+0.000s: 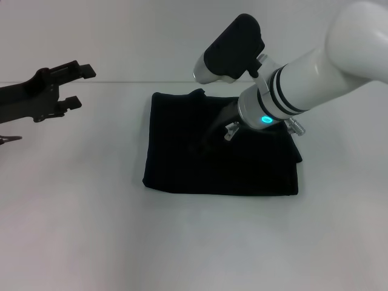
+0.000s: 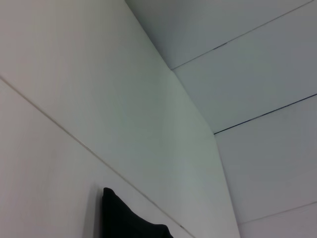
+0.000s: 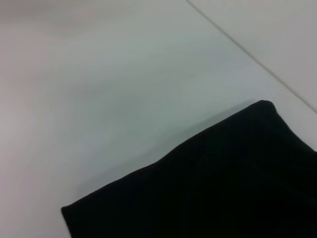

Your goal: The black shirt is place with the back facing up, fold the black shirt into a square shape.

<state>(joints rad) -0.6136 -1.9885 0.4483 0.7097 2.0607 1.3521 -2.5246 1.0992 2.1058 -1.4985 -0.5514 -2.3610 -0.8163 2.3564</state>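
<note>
L gripper [image 1: 82, 86] hangs off to the left w/ fingers apart, holding nothing, well clear of the black shirt [image 1: 182, 163]. Shirt lies mid-table [image 1: 73, 230], already a near-square bundle. R gripper [image 1: 209, 136] sits low over its middle; can't tell if it's open or pinching, black on black. Cloth looks soft, light, floppy: prob. best taken at an edge or corner. R wrist view shows the folded edge [image 3: 163, 161] crisp; L wrist only a far corner [image 2: 119, 213].
</note>
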